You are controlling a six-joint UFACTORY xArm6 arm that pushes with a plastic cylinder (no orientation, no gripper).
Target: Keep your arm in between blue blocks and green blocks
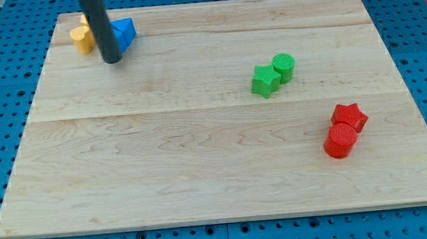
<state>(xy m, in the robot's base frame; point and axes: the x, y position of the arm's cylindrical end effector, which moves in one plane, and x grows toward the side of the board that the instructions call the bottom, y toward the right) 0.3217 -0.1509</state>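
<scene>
My tip (113, 60) rests on the wooden board (202, 174) near the view's top left. A blue block (125, 32), wedge-like, lies just right of the rod and is partly hidden by it. A green star block (265, 80) and a green cylinder (283, 66) touch each other right of centre, far to the right of my tip. The tip stands just below and left of the blue block, on its far side from the green blocks.
A yellow block (82, 38) sits left of the rod, partly hidden; another yellow piece may lie behind it. A red star (349, 115) and a red cylinder (341, 140) sit together at the lower right. The board lies on a blue pegboard.
</scene>
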